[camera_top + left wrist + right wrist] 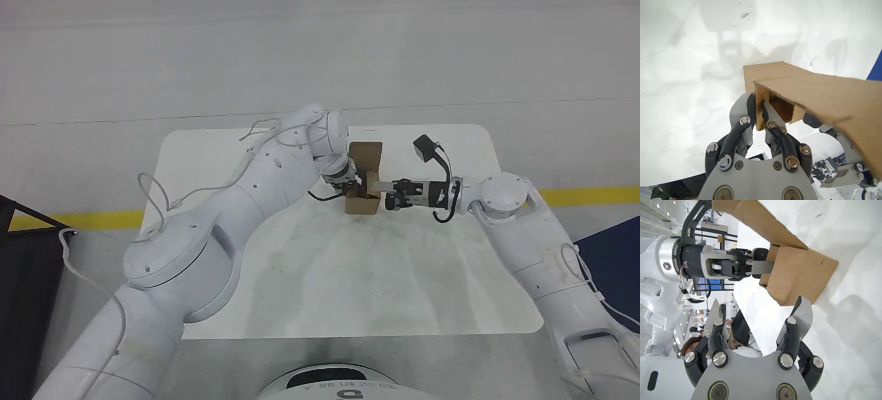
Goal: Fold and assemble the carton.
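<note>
Just one carton here, sitting toward the far middle of the table, long axis running straight away from the robot, open end over by the grippers. Two grippers at it. Left gripper: pinched tight on a side wall at that open end, one finger inside, one outside. Right gripper: spread wide, gripping nothing, one fingertip right at the carton's corner.

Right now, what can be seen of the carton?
The carton is plain brown corrugated cardboard, part-folded into a box with one end open and a long flap sticking out. It lies on the white table. The left gripper is shut on a panel at the open end; the open right gripper is beside it.
</note>
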